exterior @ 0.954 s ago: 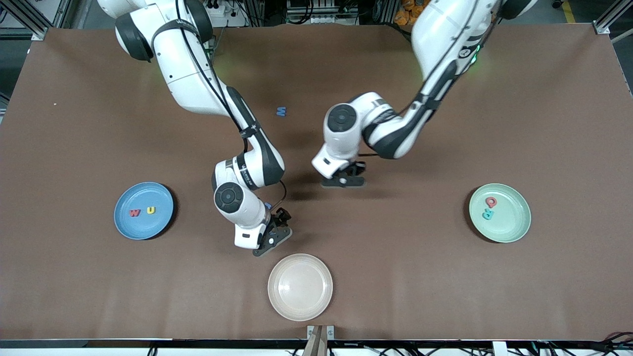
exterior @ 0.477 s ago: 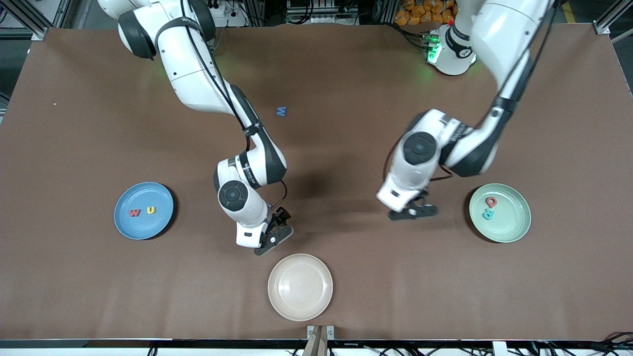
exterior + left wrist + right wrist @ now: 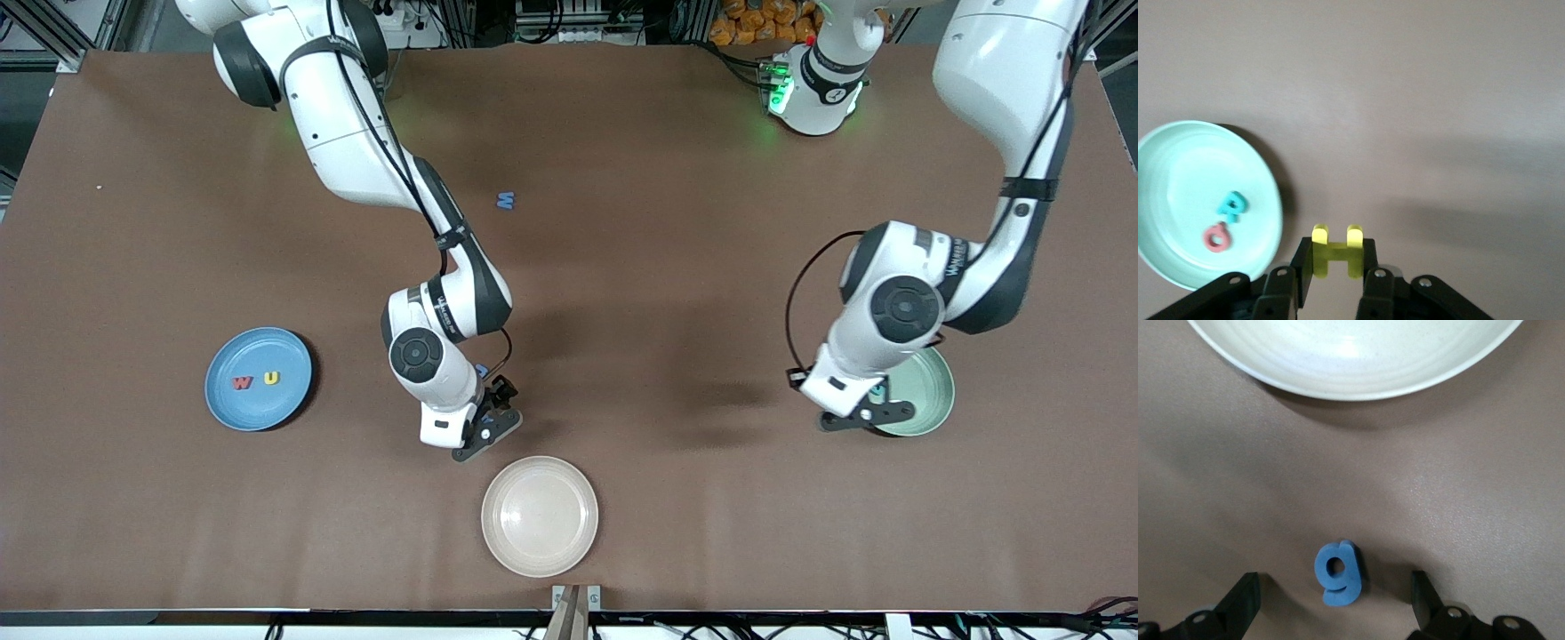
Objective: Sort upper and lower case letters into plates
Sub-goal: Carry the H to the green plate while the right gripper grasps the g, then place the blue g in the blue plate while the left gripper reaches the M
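Now the left gripper [image 3: 1331, 280] has its jaws pinching a yellow H [image 3: 1336, 250], and it hangs just beside the rim of the mint plate [image 3: 933, 404], at the edge toward the right arm's end of the bench [image 3: 676, 231]. Already in that plate lie a teal R [image 3: 1231, 206] and a red Q [image 3: 1217, 238] (both capitals, so the H belongs with them). For a good drop I would carry the H further in over the plate, past the rim and toward a bare part of the floor, away from the R and Q, then come low before the jaws part, because so light a piece may bounce or stick to one finger.

The right gripper [image 3: 1331, 600] is low over the bench with jaws spread wide, and a blue g [image 3: 1338, 573] lies flat between them, not yet touched. The cream plate [image 3: 1351, 360] is just ahead of these jaws. To grasp well, the jaws should go down until they almost meet the bench, then close on the g evenly from both sides.

The blue plate [image 3: 259, 380] is well apart from these jaws, toward the right arm's end; it holds a red w [image 3: 241, 382] and a yellow u [image 3: 271, 378], so the g should go there. Two more blue letters wait on the bench, one just behind the right gripper and one closer to the robots' bases.
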Robot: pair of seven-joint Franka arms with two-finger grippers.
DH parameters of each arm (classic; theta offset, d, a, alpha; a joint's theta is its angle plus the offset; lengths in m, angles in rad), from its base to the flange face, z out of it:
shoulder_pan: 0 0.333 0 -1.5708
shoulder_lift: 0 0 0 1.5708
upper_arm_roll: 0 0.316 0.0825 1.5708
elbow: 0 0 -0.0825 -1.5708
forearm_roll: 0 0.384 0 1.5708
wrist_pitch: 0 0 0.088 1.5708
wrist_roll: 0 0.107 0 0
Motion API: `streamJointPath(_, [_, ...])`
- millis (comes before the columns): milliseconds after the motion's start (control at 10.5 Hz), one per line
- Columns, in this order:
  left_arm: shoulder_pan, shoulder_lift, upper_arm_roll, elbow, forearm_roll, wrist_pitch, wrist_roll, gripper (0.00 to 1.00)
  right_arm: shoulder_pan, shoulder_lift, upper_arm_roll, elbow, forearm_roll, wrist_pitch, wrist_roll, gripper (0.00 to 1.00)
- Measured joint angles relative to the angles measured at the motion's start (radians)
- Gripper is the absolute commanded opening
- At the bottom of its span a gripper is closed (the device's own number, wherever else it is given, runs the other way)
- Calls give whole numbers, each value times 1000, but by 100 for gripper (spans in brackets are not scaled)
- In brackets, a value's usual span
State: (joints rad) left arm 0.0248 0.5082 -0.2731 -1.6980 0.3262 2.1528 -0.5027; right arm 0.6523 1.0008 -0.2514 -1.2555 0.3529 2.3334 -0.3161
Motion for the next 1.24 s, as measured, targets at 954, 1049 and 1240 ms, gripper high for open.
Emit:
streamJointPath(954, [112,10,52,-105,-9,-3,170,100,-2,-5,-13,23,-2,3,9,0])
streamJointPath(1049, [110,10,52,-105,-9,-3,170,100,-3,-12,-17,26,-2,3,23,0])
streamJointPath(1240, [97,8,48,-103,-10,0,170,100,-1,-54,-33,4,-5,-27,113,0])
